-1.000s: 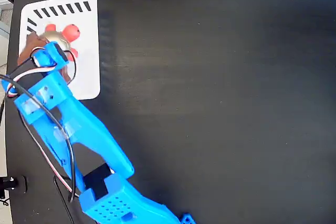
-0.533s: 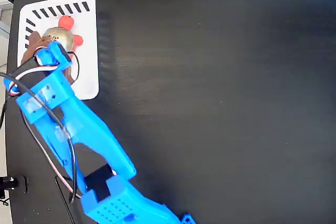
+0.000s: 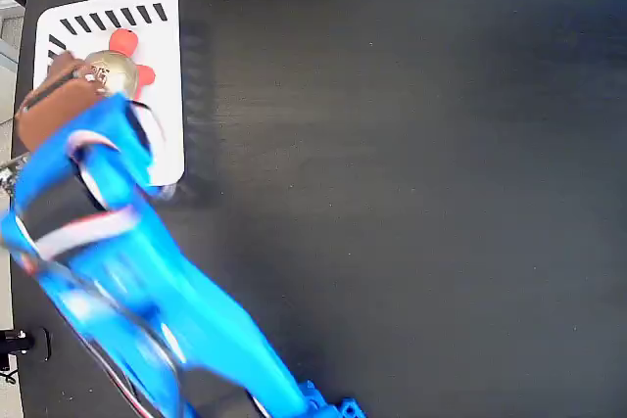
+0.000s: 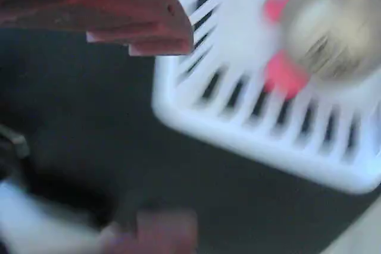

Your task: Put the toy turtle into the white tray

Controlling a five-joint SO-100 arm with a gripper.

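The toy turtle, with a shiny gold-silver shell and red-orange head and feet, lies on the white tray at the table's far left. My blue arm is motion-blurred, and its brown gripper sits just left of the turtle, above the tray's left part. In the wrist view the turtle rests on the slotted tray at the upper right, apart from my gripper. One red-brown finger is at the top and the other at the bottom, wide apart, with only dark table and the tray's edge between them.
The tray sits on a black table that stretches wide to the right in the fixed view. The table's left edge runs close beside the tray. My arm's blue links cross the lower left of the table.
The gripper has come off the turtle, which stays on the tray. The arm now looks larger and blurred, swinging up and back from the tray.
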